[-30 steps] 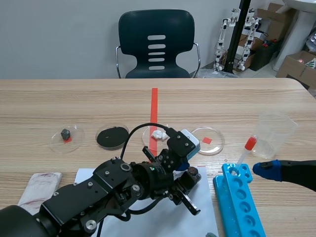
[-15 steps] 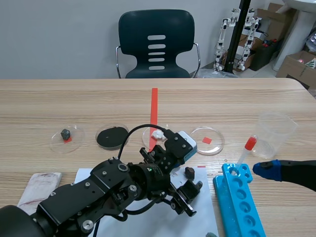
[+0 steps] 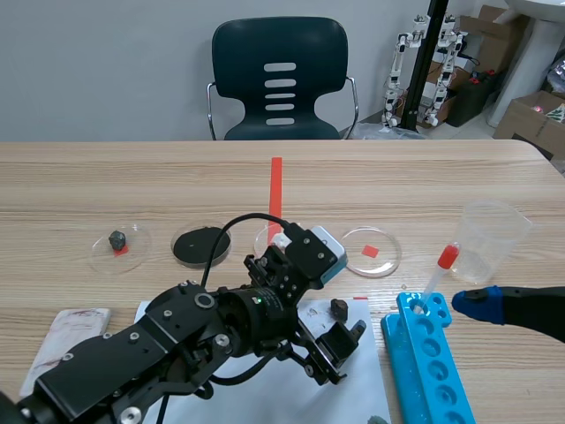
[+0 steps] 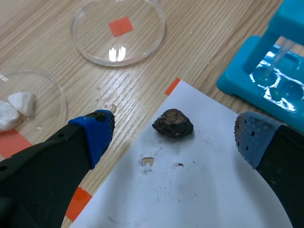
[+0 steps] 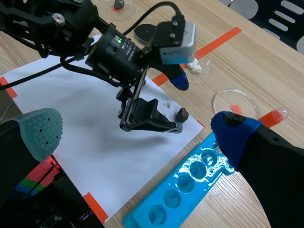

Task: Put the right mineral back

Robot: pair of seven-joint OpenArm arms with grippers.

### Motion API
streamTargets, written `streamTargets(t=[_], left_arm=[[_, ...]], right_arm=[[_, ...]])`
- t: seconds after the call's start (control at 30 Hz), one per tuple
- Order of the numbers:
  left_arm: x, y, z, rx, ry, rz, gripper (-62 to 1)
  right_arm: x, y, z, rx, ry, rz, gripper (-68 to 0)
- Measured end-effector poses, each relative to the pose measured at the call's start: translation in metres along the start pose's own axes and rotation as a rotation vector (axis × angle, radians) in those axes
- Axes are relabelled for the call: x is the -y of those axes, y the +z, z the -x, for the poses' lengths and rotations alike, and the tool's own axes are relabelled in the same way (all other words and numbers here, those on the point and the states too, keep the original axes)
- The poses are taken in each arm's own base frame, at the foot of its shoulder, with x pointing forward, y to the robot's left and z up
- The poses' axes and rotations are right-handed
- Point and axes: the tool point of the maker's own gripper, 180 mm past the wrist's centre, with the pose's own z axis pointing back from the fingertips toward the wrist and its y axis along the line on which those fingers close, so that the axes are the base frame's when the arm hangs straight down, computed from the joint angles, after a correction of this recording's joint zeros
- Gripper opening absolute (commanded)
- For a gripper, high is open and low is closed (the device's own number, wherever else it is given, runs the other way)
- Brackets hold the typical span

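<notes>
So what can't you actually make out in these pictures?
Scene view: the dish holding white pieces is mostly behind the left arm.
Scene view: a small grey thing is cut off by the bottom edge, so it is unidentifiable.
Scene view: the right arm runs off the side edge, and only one blue fingertip shows.

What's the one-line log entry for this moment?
left gripper: open | dark mineral: on white paper, between jaws, ungripped | right gripper: open, near blue rack | red-marked dish: empty

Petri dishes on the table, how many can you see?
4, in a row: grey-stone dish, black-powder dish, white-chunk dish partly behind the left arm, empty dish.
</notes>
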Motion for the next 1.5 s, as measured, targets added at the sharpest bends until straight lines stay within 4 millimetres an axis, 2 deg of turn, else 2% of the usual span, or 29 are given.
streamTargets(t=[0.23, 1.5], left_arm=[[0.004, 0.016, -0.011, 0.058, -0.024, -0.001, -8.0], [0.005, 0.016, -0.011, 0.055, -0.022, -0.001, -8.0]], right_arm=[[0.0, 0.0, 0.0, 0.0, 0.0, 0.0, 0.4], [0.0, 0.0, 0.0, 0.0, 0.0, 0.0, 0.4]])
